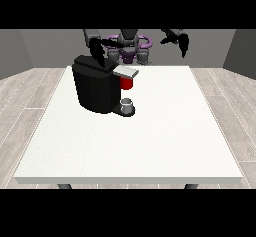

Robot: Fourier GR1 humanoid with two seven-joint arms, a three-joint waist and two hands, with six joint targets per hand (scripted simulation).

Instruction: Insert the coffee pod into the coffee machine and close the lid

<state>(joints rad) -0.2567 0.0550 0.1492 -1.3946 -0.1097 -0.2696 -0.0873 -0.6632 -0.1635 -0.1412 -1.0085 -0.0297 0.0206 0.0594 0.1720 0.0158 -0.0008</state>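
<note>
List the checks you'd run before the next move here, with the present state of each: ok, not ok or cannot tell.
1. Coffee machine upright on the white table: ok.
2. Grey lid closed: it appears to lie flat over the red part, but whether it is fully shut: cannot tell.
3. Coffee pod seated: the red part under the lid may be the pod: cannot tell.
4. Small grey cup on the machine's base below the lid: ok.
5. Hand at the view's left over the machine's top, contact: cannot tell.
6. Hand at the view's right raised away from the machine: ok.
</note>
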